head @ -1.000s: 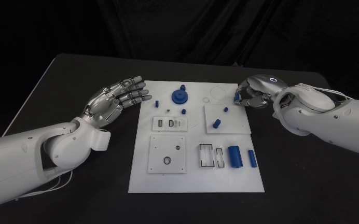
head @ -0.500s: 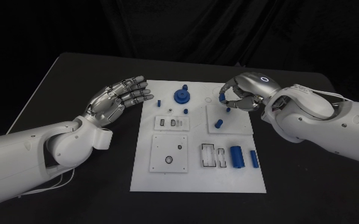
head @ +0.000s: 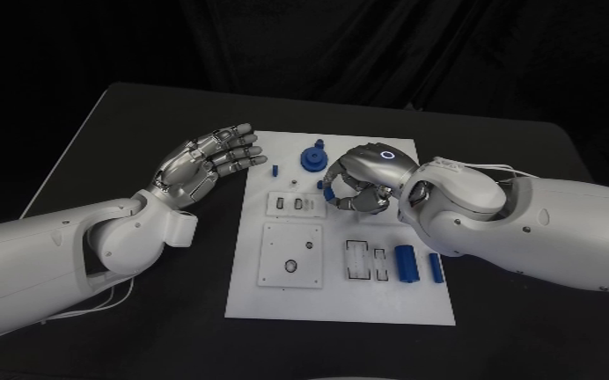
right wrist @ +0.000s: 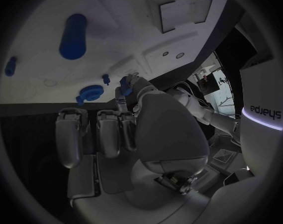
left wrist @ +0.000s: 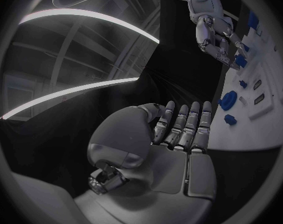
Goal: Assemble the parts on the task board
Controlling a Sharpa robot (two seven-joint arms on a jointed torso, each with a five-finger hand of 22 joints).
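Observation:
The white task board (head: 381, 305) lies in the middle of the black table. My right hand (head: 364, 178) hovers over the board's upper middle, fingers curled, pinching a small blue part (right wrist: 124, 85) at its fingertips (head: 330, 193). Just beyond it stands a blue round part with a peg (head: 311, 159), which appears again in the right wrist view (right wrist: 90, 92). My left hand (head: 209, 160) floats beside the board's left edge, fingers spread and holding nothing. The left wrist view has that hand (left wrist: 178, 129) in front and the right hand (left wrist: 216, 40) far off over the board.
Two blue cylinders (head: 405, 263) (head: 436, 267) lie at the board's right near side, next to a slotted plate (head: 364, 259). A square plate with a hole (head: 290, 257) and a small slotted plate (head: 295, 206) sit on the left. A tiny blue peg (head: 275, 170) stands near the left hand.
My right hand has travelled from the board's right edge leftward to its upper middle, carrying the small blue part. The left hand has barely moved.

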